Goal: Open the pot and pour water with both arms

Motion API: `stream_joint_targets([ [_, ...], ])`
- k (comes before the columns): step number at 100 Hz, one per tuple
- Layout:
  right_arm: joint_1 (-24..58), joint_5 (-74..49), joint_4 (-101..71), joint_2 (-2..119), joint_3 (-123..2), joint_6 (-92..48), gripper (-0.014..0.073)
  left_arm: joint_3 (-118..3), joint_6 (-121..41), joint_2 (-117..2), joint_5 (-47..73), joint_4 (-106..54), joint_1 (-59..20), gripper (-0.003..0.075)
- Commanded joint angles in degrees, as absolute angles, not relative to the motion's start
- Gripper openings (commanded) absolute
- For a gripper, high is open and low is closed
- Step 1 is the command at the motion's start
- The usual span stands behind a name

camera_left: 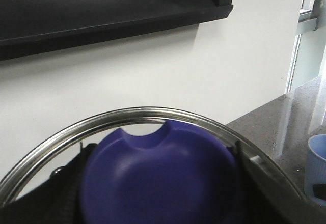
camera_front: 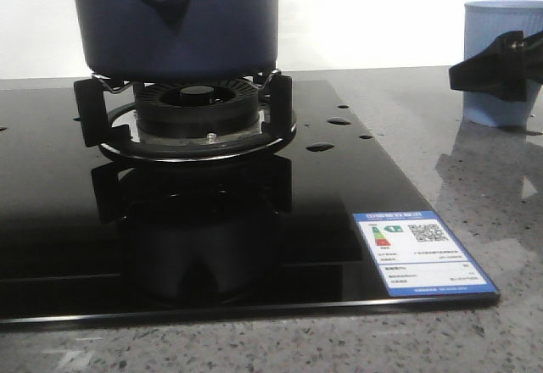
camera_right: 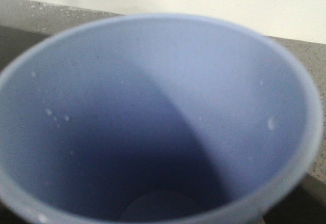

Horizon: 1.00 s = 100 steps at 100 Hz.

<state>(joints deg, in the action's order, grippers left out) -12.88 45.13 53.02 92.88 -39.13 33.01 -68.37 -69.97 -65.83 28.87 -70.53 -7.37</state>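
Your stove (camera_front: 102, 254) carries the pot (camera_front: 174, 21); at 3 o'clock, the right gripper (camera_front: 496, 68) clasps the cup (camera_front: 501, 59). Left gripper's grip: can't tell.

Speckled grey counter (camera_front: 475, 178) under black glass cooktop (camera_front: 51, 220), blue cup (camera_front: 501, 59).

Little of the robot itself shows; at the right edge of the front view a right gripper (camera_front: 499, 66) appears as a matte black wedge, broad toward the frame edge and tapering to a blunt tip; a small pale screw or rivet sits on its upper face; in the left wrist view, only dark, blurred black parts of the left gripper (camera_left: 56, 198) edge the frame, one side looking ribbed.
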Motion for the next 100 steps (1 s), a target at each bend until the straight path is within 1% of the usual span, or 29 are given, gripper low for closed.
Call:
stream_joint_targets([
  [1,-13.3,48.9,51.3,89.1,-39.4,34.0,0.0643,-70.5,-69.5,-64.1,27.2,-74.2,-7.2,0.027],
  [22,-13.3,47.8,51.3,84.4,-34.6,34.0,0.0643,-70.5,-69.5,-64.1,27.3,-74.2,-7.2,0.027],
  [54,-13.3,37.9,51.3,77.2,-28.2,34.0,0.0643,-70.5,-69.5,-64.1,27.9,-74.2,-7.2,0.027],
  [64,-13.3,36.7,51.3,74.2,-27.0,34.1,0.0643,-70.5,-69.5,-64.1,28.2,-75.7,-7.2,0.027],
  [85,-13.3,36.3,51.3,66.7,-23.5,41.4,0.0643,-70.5,-69.5,-65.1,29.5,-77.5,-8.7,0.027],
  [100,-13.3,36.1,51.5,60.6,-20.3,42.1,0.0643,-70.5,-69.5,-67.8,31.1,-78.5,-11.1,0.027],
])
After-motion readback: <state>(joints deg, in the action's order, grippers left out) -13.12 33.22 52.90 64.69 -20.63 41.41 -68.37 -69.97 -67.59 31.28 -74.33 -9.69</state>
